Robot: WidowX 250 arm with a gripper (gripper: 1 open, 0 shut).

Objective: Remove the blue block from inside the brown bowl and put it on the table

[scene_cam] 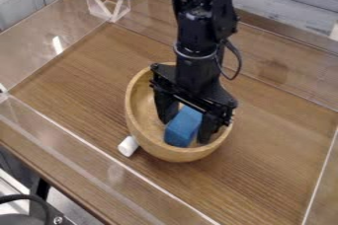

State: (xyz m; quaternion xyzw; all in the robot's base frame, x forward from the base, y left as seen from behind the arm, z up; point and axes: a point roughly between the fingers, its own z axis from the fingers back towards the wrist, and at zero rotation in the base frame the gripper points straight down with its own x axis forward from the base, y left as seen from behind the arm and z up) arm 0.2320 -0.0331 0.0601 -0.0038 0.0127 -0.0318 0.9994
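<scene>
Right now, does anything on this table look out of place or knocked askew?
Only small things: the blue block leans tilted inside the brown bowl, between the open pincer fingers, and a small white object lies beside the bowl.

I see a small white piece (126, 146) at seven o'clock and a white triangular stand (109, 7) at eleven.

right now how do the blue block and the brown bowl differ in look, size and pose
The blue block is bright blue with flat faces and straight edges; the brown bowl is light-brown wood, round, with a thick rim. The block is far smaller than the bowl and fits inside it. The block leans tilted against the bowl's inner slope, while the bowl sits upright on the table. Both are plain and solid-coloured, and both lie under the open gripper.
</scene>
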